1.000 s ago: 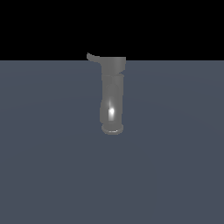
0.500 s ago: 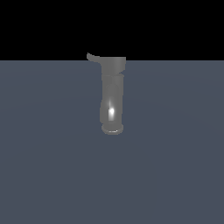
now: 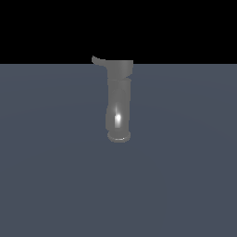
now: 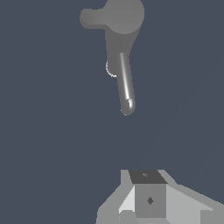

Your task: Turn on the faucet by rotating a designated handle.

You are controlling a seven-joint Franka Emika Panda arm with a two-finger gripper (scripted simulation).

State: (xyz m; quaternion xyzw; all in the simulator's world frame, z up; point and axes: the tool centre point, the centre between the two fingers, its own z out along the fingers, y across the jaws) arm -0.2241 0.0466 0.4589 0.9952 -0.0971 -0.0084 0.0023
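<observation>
The faucet (image 3: 119, 99) is a glossy grey upright cylinder with a flared base ring, standing on the dark grey surface (image 3: 55, 176). Its handle (image 3: 97, 60) is a short curved lever that sticks out from the top toward the exterior view's left. In the wrist view I see the faucet (image 4: 124, 17) from above, with the handle (image 4: 89, 17) as a short stub and a long shiny spout (image 4: 125, 87). My gripper (image 4: 144, 176) shows only in the wrist view. It is well apart from the faucet, touches nothing, and its fingertips look closed together and empty.
The flat dark grey surface (image 4: 48, 131) spreads all around the faucet. Black background lies behind it in the exterior view. Nothing else stands there.
</observation>
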